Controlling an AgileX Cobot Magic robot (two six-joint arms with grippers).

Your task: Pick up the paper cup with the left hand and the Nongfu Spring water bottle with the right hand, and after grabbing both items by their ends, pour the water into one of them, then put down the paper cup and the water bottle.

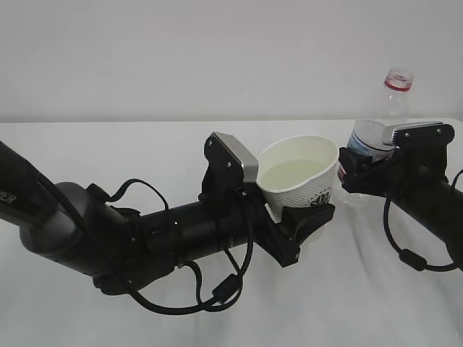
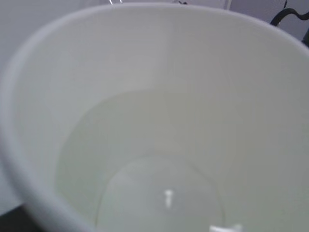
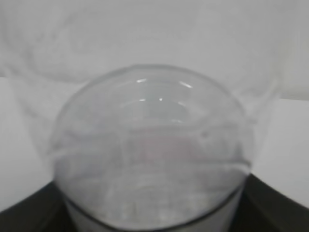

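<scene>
white paper cup sits tilted in the left end effector, gripped low on its wall. exterior view alone shows the nongfu spring water bottle tilted to the right, clamped by the right end effector just right of the cup. left wrist view shows only the cup interior with water pooled at the bottom. right wrist view: blurred bottle close-up. white surface, pale wall.
</scene>
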